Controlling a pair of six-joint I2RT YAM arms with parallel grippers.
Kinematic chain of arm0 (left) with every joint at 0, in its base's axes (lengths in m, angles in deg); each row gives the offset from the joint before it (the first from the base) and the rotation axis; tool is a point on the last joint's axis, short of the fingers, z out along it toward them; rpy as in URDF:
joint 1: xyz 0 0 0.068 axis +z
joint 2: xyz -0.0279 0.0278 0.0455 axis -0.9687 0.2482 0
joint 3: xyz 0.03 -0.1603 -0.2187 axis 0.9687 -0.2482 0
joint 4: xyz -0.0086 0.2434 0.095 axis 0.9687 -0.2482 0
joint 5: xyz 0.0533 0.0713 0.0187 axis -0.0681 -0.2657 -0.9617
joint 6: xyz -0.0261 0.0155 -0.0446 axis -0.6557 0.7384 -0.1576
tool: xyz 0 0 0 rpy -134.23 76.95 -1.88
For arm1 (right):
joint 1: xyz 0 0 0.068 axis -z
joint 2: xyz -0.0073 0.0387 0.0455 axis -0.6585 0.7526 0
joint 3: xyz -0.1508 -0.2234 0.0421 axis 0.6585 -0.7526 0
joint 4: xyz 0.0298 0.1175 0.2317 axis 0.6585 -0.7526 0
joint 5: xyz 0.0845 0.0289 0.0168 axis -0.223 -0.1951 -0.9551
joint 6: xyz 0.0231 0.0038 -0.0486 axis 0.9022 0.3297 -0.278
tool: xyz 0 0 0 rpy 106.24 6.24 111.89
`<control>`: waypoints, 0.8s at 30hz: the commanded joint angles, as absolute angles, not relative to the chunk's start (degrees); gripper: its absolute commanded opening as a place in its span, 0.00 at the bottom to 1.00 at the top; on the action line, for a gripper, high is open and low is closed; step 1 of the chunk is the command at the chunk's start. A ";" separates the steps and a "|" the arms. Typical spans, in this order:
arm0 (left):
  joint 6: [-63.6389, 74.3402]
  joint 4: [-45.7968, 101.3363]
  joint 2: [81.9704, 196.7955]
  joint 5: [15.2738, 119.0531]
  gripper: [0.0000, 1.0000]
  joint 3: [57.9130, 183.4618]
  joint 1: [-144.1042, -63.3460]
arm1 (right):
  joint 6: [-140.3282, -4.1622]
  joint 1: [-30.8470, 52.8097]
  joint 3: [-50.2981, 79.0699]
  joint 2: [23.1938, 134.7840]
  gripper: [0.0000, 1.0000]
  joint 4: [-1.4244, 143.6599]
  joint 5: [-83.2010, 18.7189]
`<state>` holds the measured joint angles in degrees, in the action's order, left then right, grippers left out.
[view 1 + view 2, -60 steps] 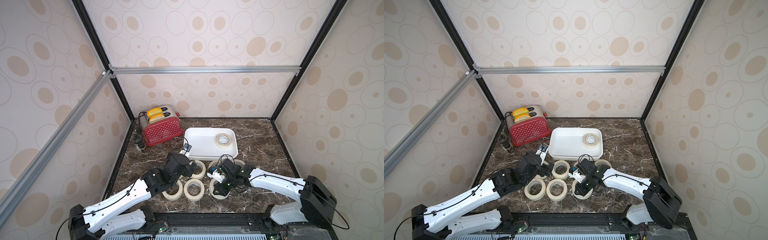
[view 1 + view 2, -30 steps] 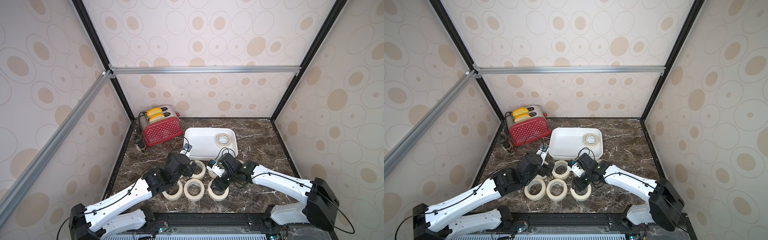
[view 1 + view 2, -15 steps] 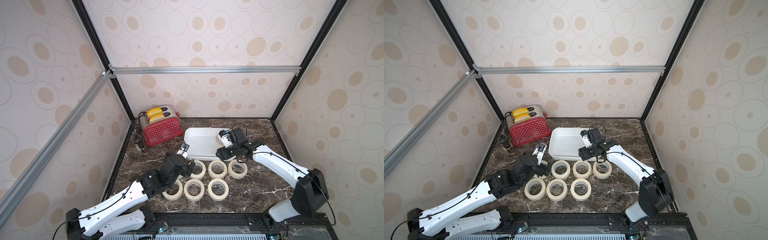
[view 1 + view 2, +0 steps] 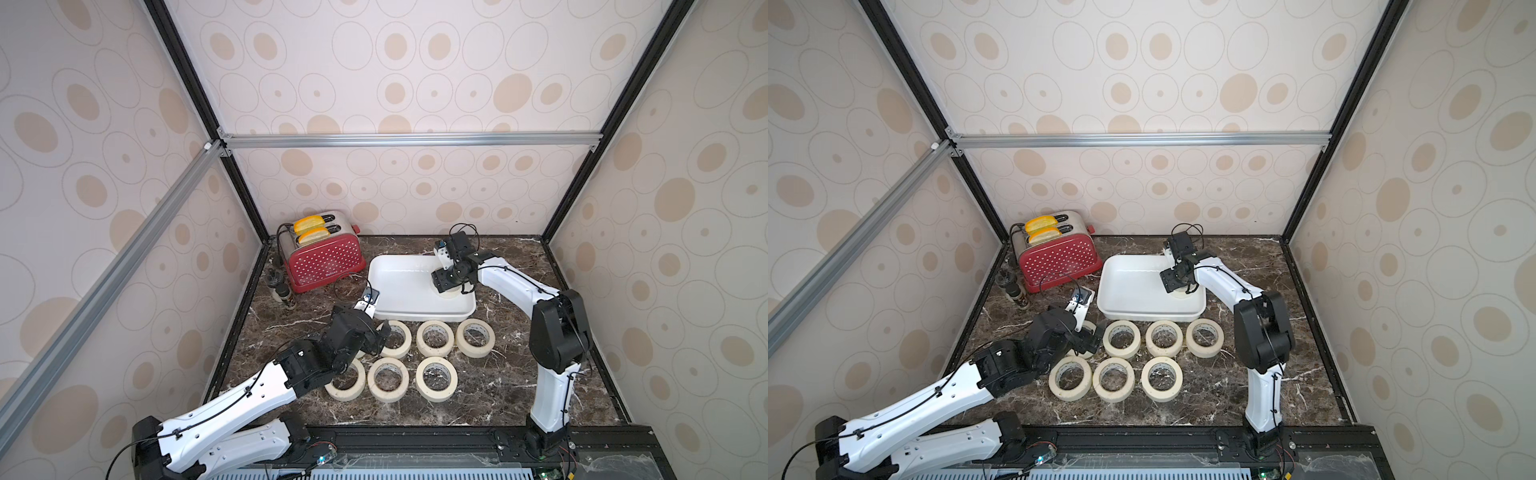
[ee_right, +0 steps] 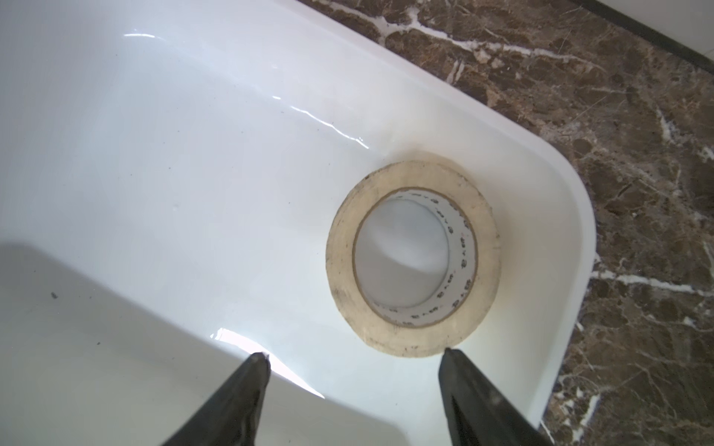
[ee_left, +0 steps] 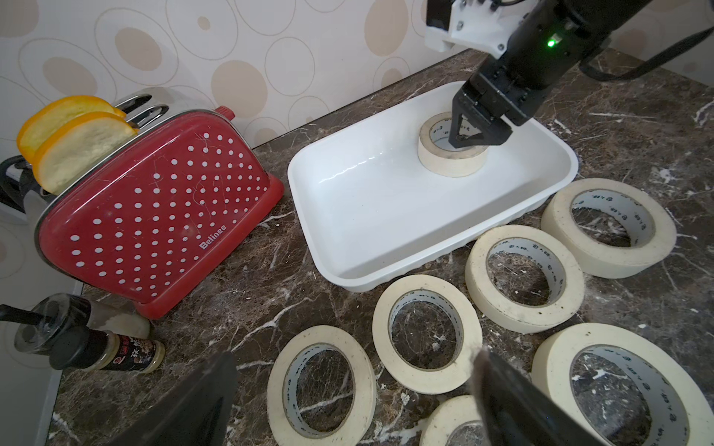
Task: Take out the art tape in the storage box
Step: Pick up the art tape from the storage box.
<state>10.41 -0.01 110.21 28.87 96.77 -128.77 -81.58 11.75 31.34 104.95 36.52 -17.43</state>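
Seven tape rolls [image 6: 425, 380] set out on bench [image 4: 478, 395]; one roll [image 5: 340, 255] left in box [image 4: 399, 286], right end; right hand [image 5: 354, 353] held spread over it, nothing pinched; left hand [image 6: 355, 351] spread, idle.

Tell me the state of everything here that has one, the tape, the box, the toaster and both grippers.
tape roll in the box, lying flat, not gripped.
storage box, holds that one roll only.
seven tape rolls on the table, lying flat.
right gripper, open, poised at the boxed roll.
left gripper, open, empty.
toaster, two slices standing in its slots.
spice bottle, standing upright, capped.
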 commanded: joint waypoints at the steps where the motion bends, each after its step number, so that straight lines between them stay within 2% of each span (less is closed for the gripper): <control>1: 10.98 0.29 109.30 28.67 0.99 96.45 -128.54 | -82.55 12.18 34.90 108.40 0.73 33.84 -18.04; 4: 10.82 0.13 109.22 28.58 0.99 96.46 -128.54 | -82.65 12.44 38.61 112.03 0.72 32.00 -18.73; 15: 10.53 -0.32 108.86 28.88 0.99 96.19 -128.54 | -82.99 13.15 44.66 119.83 0.54 29.80 -22.44; 24: 10.61 -0.32 109.39 28.32 0.99 96.21 -128.54 | -84.69 13.20 46.10 121.83 0.30 27.98 -23.39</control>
<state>10.41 -0.18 109.75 28.87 96.33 -128.77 -84.15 12.98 44.79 120.84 29.96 -22.53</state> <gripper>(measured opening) 0.991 0.316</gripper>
